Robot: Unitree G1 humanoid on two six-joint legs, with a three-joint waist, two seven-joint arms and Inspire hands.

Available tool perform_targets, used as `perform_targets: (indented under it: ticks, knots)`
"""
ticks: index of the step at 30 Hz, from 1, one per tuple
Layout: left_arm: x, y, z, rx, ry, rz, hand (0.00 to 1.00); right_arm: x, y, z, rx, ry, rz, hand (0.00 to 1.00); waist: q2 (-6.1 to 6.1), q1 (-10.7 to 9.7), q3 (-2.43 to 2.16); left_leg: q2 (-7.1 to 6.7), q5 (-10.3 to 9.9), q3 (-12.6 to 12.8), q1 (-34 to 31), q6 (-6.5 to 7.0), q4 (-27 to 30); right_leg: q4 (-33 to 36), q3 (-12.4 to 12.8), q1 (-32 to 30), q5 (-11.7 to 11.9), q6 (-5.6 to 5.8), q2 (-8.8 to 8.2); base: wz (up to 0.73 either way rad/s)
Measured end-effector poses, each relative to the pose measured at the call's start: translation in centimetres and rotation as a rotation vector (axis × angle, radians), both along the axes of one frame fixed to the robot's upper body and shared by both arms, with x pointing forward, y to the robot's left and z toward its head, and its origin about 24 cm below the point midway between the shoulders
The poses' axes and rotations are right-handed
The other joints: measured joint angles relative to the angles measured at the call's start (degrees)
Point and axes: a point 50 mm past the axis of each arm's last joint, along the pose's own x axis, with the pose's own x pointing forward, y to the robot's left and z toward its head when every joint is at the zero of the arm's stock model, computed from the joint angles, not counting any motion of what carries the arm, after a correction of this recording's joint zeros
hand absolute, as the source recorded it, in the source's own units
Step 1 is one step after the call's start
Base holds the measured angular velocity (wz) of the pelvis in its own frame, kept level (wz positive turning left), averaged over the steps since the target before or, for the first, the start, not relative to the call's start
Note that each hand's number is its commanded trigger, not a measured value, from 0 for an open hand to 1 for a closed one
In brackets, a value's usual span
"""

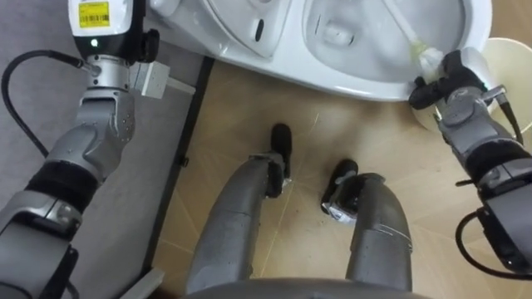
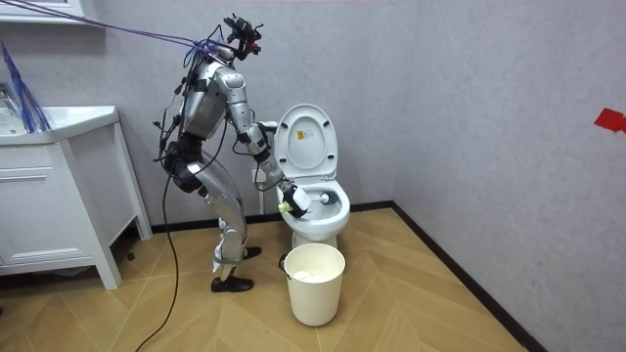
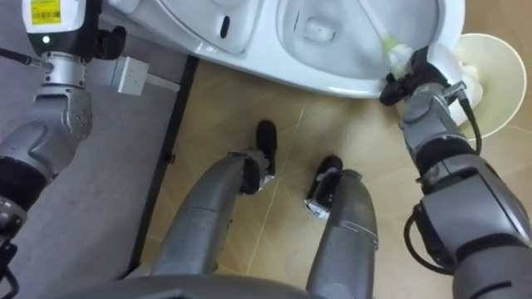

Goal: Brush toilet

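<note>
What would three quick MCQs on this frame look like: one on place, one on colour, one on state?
1. Where is the bucket?
A) on the floor at the robot's right, beside the toilet
B) inside the bowl
C) on the cabinet

2. What colour is the toilet?
A) black
B) white
C) blue

3. The right hand is:
A) open and empty
B) flat on the wall
C) shut on the brush

Key: 1 A, the bucket stands on the floor next to the toilet. 2 B, the body and the raised lid are white. 3 C, the hand is curled round the brush handle, which reaches into the toilet.
</note>
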Motion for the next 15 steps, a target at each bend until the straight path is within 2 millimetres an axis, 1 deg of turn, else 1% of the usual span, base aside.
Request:
perform_targets:
  ticks: [3,4,7,9,10,11,12,15]
  knots:
    - [-0.1,0.1,-0.1,0.005,0.003,0.003,0.00,0.4,0.5,0.5,-0.111,0.008,0.083,1.00,0.08,0.60,-0.03,0.09,-0.02,0.04,0.10,-0.03,-0.14,-0.80,0.07,0.21,0.40,-0.06,0.56,-0.09]
    - [-0.1,0.1,-0.1,0.004,0.006,0.003,0.00,0.4,0.6,0.4,-0.122,0.017,0.095,1.00,0.14,0.66,-0.01,0.10,-0.02,0.04,0.19,-0.03,-0.16,-0.86,0.02,0.33,0.41,-0.05,0.58,0.00]
    - [0.0,-0.2,-0.2,0.003,0.020,-0.007,0.00,0.0,-0.2,0.3,-0.242,0.084,0.142,1.00,0.50,1.08,0.08,0.08,-0.20,-0.26,0.56,-0.29,-0.08,-0.96,-0.38,0.93,0.19,0.09,0.41,0.06]
    - [0.1,-0.8,0.0,-0.011,0.008,-0.022,0.00,-0.2,-1.5,0.8,-0.366,0.113,0.171,1.00,1.78,2.22,0.44,-0.06,-0.54,-0.73,0.14,-0.39,0.39,-1.03,-0.68,0.98,0.09,0.15,0.50,0.00]
    - [0.1,-0.9,0.0,-0.011,0.009,-0.023,0.00,-0.2,-1.9,1.0,-0.379,0.113,0.167,1.00,2.17,2.45,0.44,-0.10,-0.57,-0.84,0.00,-0.40,0.39,-1.03,-0.73,0.89,0.08,0.17,0.49,0.03]
    - [0.0,-1.0,-0.2,-0.009,0.017,-0.030,0.00,-0.2,-2.4,1.4,-0.417,0.118,0.168,1.00,2.99,2.78,0.46,-0.13,-0.58,-1.03,-0.18,-0.39,0.41,-1.03,-0.92,0.82,0.06,0.18,0.39,0.04]
    - [0.0,-1.0,-0.2,-0.010,0.018,-0.031,0.00,-0.2,-2.6,1.6,-0.432,0.115,0.171,1.00,3.46,2.86,0.44,-0.25,-0.59,-1.05,-0.21,-0.40,0.39,-1.02,-0.92,0.78,0.00,0.17,0.36,0.00]
    - [0.0,-1.0,-0.4,-0.015,0.026,-0.027,0.00,-0.3,-2.5,1.4,-0.447,0.122,0.184,1.00,3.67,2.69,0.47,-0.53,-0.86,-1.49,-0.21,-0.68,0.95,-0.42,-1.04,0.91,-0.62,0.09,0.17,0.04]
